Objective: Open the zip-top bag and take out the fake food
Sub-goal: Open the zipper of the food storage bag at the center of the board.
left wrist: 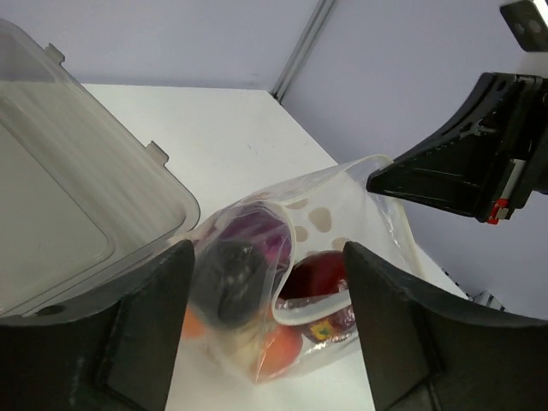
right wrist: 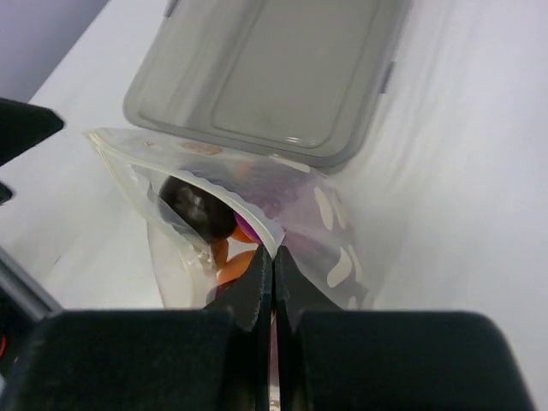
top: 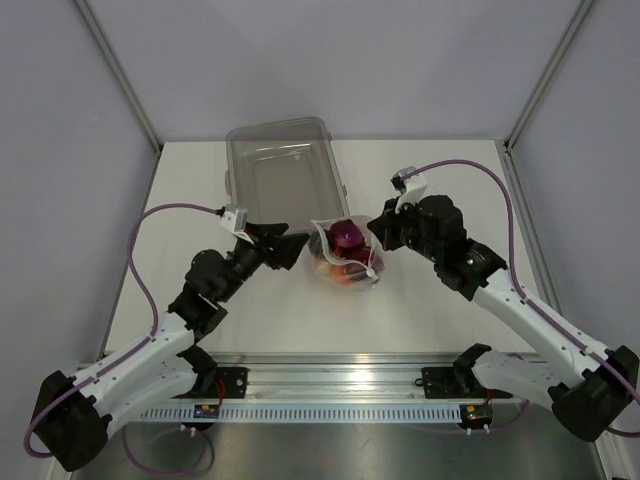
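The zip-top bag [top: 345,262] lies at mid-table, clear with white dots, its mouth gaping. Fake food fills it: a purple piece [top: 347,236] on top, a dark red piece [left wrist: 321,274], an orange piece [left wrist: 282,347] and a dark round piece [right wrist: 197,205]. My left gripper [left wrist: 267,257] is open, with one finger on each side of the bag's left end and not gripping it. My right gripper [right wrist: 274,257] is shut on the bag's white zip strip [right wrist: 257,224] at the right side of the mouth. In the top view the left gripper [top: 295,247] and right gripper [top: 378,240] flank the bag.
A rigid clear rectangular bin [top: 285,165] stands just behind the bag, close to the left gripper's outer finger; it shows as well in the left wrist view [left wrist: 77,197] and the right wrist view [right wrist: 265,77]. Walls with metal posts enclose the table at the back.
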Controlling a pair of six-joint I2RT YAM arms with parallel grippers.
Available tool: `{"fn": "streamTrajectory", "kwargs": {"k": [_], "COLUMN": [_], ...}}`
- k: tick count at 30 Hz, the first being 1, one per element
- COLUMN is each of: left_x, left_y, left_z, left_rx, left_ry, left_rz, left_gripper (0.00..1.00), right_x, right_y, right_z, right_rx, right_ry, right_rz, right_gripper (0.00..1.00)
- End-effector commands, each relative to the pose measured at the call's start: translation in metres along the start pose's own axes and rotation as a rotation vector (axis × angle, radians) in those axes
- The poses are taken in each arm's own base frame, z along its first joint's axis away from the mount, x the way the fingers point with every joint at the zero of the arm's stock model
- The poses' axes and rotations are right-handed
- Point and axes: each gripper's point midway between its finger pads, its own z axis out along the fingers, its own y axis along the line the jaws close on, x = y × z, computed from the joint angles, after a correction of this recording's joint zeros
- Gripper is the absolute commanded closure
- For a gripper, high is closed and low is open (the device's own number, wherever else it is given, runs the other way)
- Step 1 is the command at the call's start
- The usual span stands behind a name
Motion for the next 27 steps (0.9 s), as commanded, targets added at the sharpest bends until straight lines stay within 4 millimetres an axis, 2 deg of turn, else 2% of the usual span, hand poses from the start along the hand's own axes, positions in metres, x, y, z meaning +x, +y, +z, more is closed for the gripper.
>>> {"fn": "streamTrajectory", "kwargs": {"k": [1, 2, 4, 6, 11, 12, 13, 14, 18, 22, 27], "left_x": [-0.026, -0.027, -0.020, -0.015, 0.015, 0.012, 0.022, 0.024, 0.026, 0.017, 0.013], "left_y": [-0.007, -0.009, -0.006, -0.006, -0.002, -0.002, 0.005, 0.010, 0.011, -0.006, -0.015], "left_z": [0.007, 0.008, 0.013, 0.018, 0.032, 0.034, 0.033, 0.033, 0.031, 0.035, 0.038], "left_rx": [-0.021, -0.020, -0.031, -0.036, -0.063, -0.074, -0.118, -0.150, -0.147, -0.058, -0.004], "left_ry": [-0.062, -0.062, -0.045, -0.028, 0.101, 0.116, 0.160, 0.161, 0.136, 0.118, 0.084], "left_rz": [-0.089, -0.122, -0.157, -0.211, -0.253, -0.250, -0.253, -0.267, -0.302, -0.303, -0.347], "left_gripper": [0.24, 0.17, 0.09, 0.01, 0.01, 0.01, 0.01, 0.01, 0.01, 0.01, 0.04], "right_x": [-0.032, -0.031, -0.029, -0.027, -0.018, -0.017, -0.016, -0.015, -0.013, -0.015, -0.015], "right_y": [-0.027, -0.030, -0.040, -0.040, -0.042, -0.041, -0.040, -0.039, -0.038, -0.031, -0.021], "right_z": [-0.023, -0.025, -0.028, -0.028, -0.020, -0.019, -0.018, -0.016, -0.015, -0.014, -0.009], "right_rx": [0.200, 0.223, 0.282, 0.290, 0.294, 0.292, 0.282, 0.278, 0.269, 0.225, 0.171], "right_ry": [-0.097, -0.095, -0.089, -0.084, -0.061, -0.059, -0.054, -0.053, -0.060, -0.058, -0.050], "right_rz": [0.053, 0.068, 0.090, 0.109, 0.131, 0.132, 0.135, 0.139, 0.147, 0.134, 0.135], "right_gripper": [1.00, 1.00, 1.00, 1.00, 1.00, 1.00, 1.00, 1.00, 1.00, 1.00, 1.00]}}
